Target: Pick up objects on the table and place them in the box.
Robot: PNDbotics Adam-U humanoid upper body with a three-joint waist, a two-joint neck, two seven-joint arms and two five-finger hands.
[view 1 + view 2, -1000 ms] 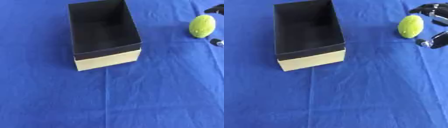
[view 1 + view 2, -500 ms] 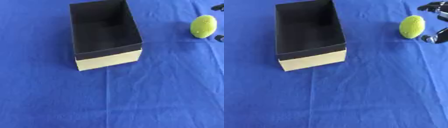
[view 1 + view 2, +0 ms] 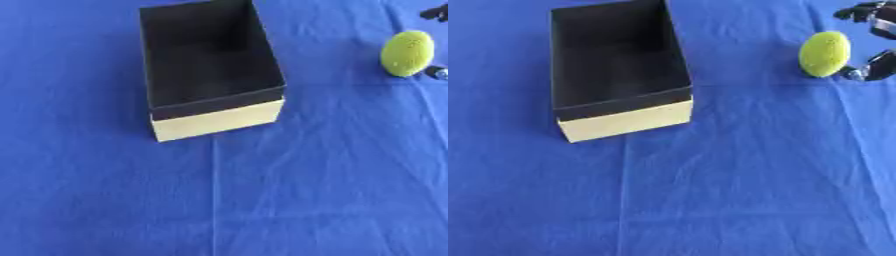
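Observation:
An open box (image 3: 614, 70) with a dark inside and a pale cream front wall stands on the blue cloth at upper left of centre; nothing shows inside it. A yellow-green oval object (image 3: 825, 54) lies on the cloth to its right. My right hand (image 3: 874, 24) comes in at the right edge and is open. Its fingers (image 3: 857, 11) reach over the far side of the oval, clear of it. Its thumb (image 3: 864, 71) lies close beside the oval's near right side; I cannot tell whether it touches. Most of the hand is cut off. My left hand shows in neither view.
A blue cloth (image 3: 262, 200) with a few creases covers the whole table, and a long fold line runs from the box's front toward the near edge.
The right hand has shifted slightly toward the far side, and its thumb now lies nearer the oval. The oval and the box have stayed where they were.

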